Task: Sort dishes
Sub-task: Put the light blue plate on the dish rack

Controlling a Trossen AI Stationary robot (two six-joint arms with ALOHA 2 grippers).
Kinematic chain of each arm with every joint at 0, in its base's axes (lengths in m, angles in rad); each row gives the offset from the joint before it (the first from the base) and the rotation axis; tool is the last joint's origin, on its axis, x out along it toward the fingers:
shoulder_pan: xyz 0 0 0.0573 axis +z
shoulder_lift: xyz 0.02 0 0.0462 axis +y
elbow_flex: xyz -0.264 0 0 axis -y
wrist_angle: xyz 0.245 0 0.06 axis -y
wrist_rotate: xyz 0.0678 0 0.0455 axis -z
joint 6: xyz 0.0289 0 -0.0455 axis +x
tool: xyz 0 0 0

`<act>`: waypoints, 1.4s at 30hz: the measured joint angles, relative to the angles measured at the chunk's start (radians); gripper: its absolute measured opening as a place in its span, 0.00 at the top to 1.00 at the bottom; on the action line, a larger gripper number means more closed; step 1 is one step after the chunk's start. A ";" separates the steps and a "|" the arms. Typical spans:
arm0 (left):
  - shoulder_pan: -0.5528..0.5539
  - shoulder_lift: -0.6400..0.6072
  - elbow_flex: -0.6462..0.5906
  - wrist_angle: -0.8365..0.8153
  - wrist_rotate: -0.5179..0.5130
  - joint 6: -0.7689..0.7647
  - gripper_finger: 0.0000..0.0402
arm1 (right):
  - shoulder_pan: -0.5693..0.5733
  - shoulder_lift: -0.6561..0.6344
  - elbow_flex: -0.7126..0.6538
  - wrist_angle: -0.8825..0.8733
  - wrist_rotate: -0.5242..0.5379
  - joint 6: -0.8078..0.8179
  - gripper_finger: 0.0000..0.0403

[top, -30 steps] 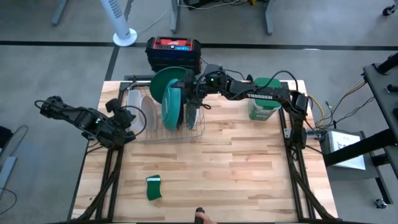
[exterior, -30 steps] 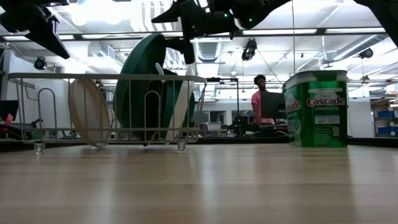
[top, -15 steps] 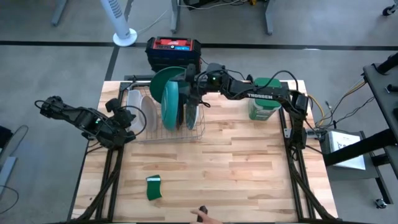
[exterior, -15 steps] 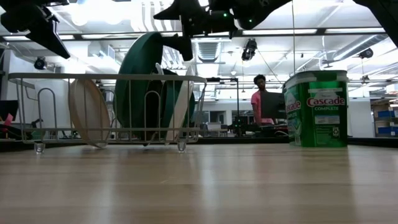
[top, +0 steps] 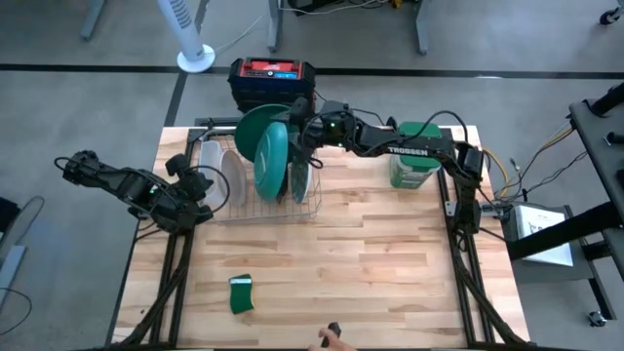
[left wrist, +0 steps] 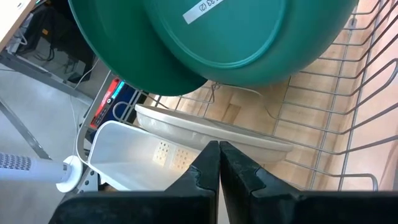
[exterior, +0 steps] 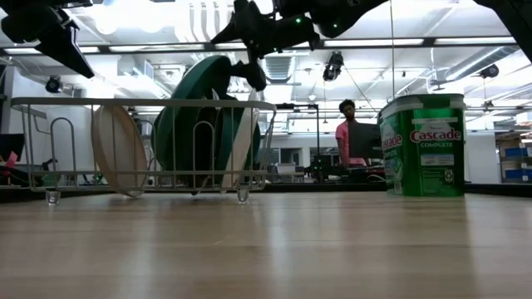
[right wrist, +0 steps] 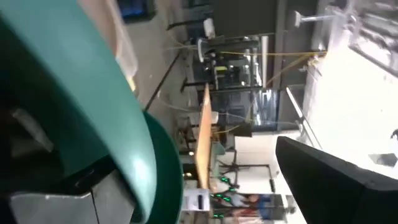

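The table [top: 390,253] is showing lots of bare wood in front of the wire rack [top: 255,185], where the plates are standing on edge. The right gripper [top: 299,136] is open at the teal plate's [top: 270,161] top rim over the rack, just in front of the dark green plate [top: 255,125]. The left gripper [top: 188,185] is waiting clenched beside the rack, and the green tub [exterior: 422,145] is showing "Cascade COMPLETE".

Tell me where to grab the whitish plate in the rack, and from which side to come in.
Judging by its pose, take the whitish plate by its upper rim, coming straight down from above. It stands on edge in the wire rack, whose rails block its sides, and only the top edge is free. The left gripper, beside the rack, looks nearest.
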 joint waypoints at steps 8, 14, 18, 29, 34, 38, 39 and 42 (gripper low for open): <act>0.000 0.001 0.000 0.000 0.000 0.000 1.00 | 0.000 -0.002 -0.001 0.057 -0.018 -0.125 0.15; 0.000 0.000 0.000 0.000 0.001 0.000 1.00 | 0.009 -0.007 0.015 0.007 -0.009 -0.362 0.15; 0.000 0.001 0.000 0.001 0.001 0.000 1.00 | 0.016 -0.001 0.011 0.000 -0.073 -0.546 0.15; 0.000 0.001 0.000 0.005 0.001 -0.003 1.00 | 0.016 -0.001 0.011 0.007 -0.224 -0.722 0.15; 0.000 0.001 0.000 0.005 0.001 -0.003 1.00 | 0.014 0.001 0.008 0.019 -0.255 -0.822 0.15; 0.000 0.001 0.000 0.008 0.001 -0.007 1.00 | 0.017 0.000 0.008 -0.011 -0.334 -0.661 0.15; 0.000 0.001 0.000 0.008 0.001 -0.010 1.00 | 0.019 0.000 0.008 -0.029 -0.313 -0.664 0.15; 0.000 0.001 0.000 0.009 0.001 -0.014 1.00 | 0.020 0.002 0.006 -0.037 -0.280 -0.646 0.15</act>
